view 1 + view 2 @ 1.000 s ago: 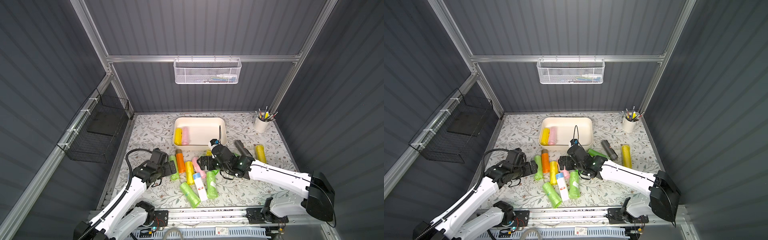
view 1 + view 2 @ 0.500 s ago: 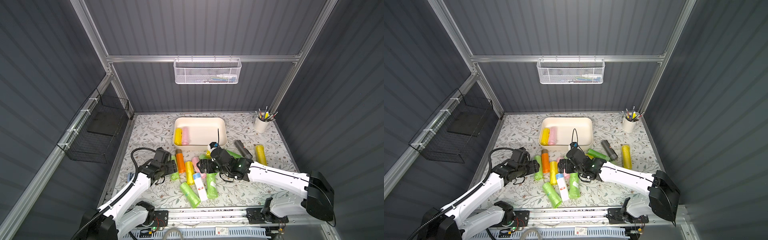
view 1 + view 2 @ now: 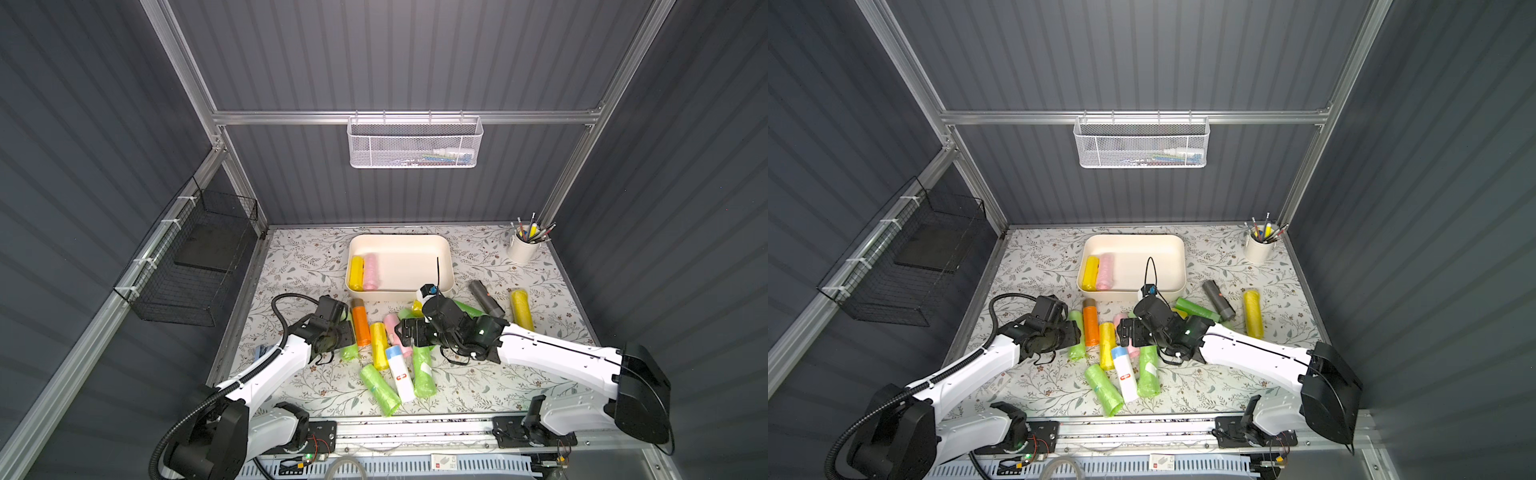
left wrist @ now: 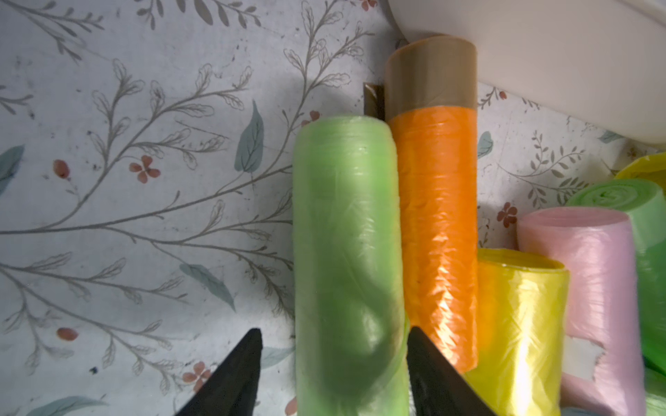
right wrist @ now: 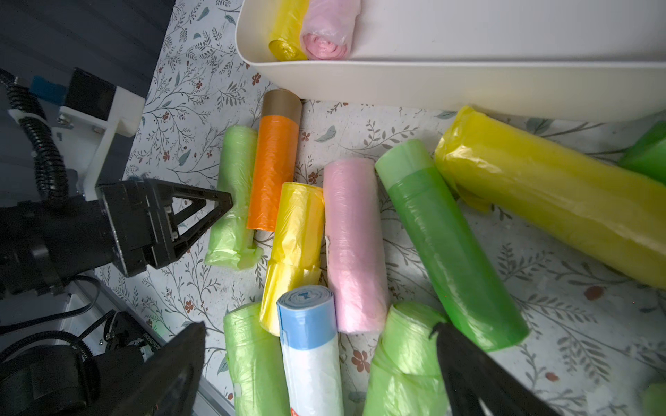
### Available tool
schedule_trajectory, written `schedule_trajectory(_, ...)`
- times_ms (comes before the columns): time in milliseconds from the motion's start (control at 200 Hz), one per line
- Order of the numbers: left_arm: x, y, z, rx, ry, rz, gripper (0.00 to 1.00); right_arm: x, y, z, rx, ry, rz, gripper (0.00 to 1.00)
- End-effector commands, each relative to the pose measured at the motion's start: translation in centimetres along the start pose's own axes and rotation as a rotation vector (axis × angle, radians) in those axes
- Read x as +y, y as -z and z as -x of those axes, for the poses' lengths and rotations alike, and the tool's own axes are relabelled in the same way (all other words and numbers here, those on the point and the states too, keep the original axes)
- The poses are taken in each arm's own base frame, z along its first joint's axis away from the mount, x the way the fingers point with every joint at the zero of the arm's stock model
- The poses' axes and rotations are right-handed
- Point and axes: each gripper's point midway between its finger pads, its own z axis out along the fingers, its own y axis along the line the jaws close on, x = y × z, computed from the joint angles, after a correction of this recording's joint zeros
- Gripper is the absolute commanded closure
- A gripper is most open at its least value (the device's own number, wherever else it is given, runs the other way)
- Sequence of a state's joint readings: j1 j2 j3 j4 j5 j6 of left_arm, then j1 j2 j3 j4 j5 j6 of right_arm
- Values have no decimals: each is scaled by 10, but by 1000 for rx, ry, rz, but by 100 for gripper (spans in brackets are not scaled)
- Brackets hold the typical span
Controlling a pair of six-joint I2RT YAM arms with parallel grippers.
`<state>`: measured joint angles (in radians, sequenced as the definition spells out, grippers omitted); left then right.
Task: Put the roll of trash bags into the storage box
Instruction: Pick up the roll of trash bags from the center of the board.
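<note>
Ana: Where is the roll of trash bags?

Ben: The light green roll point(image 4: 346, 252) lies flat on the flowery table cover point(image 4: 144, 216); in both top views it sits low and a bit left of the middle.

Ana: What is it like?

Ben: A long round tube of thin plastic, wound tight; shiny, soft and a bit crinkly.

Ana: And the jaws?

Ben: The left gripper point(image 4: 331, 335) has two black pointy fingers point(image 4: 241, 374), one on each side of the roll, near one end; the jaws are spread around it. One finger is right where the green roll meets the orange roll point(image 4: 436, 216); by the other finger a thin strip of cover shows, so no pinch.

Ana: What is beside it?

Ben: The orange roll touches it all along one side; its brown end is very near the wall of the storage box point(image 4: 540, 54). A yellow roll point(image 4: 519, 324) and a pink roll point(image 4: 591, 288) lie just past it, so that side is crowded; the other side, toward the left edge of the top views, is bare cover.

Ana: And the box?

Ben: Smooth cream plastic with round corners, in the middle of the top views, above the roll; a second yellow roll point(image 3: 356, 272) and a second pink roll point(image 3: 370, 270) lie by its left wall; the rest of its floor is bare.

Ana: The other arm?

Ben: The right gripper point(image 5: 317, 331) hangs over a white roll with a blue end point(image 5: 310, 360); its jaws are wide apart, holding nothing.
</note>
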<state>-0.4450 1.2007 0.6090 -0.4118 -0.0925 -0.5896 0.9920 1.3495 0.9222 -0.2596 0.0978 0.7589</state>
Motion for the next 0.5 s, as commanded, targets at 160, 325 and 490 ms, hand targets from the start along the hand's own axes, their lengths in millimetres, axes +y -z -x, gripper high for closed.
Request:
schedule_trajectory(160,6,-17,2,13,-23,55,41,4,0,6,5,23,-29,1)
schedule_trajectory(325,6,-23,4,24,-26,67,41,2,-1,4,10,14,-35,1)
schedule_trajectory(490,3,-24,7,21,-31,63,42,2,1,6,1,8,-36,1)
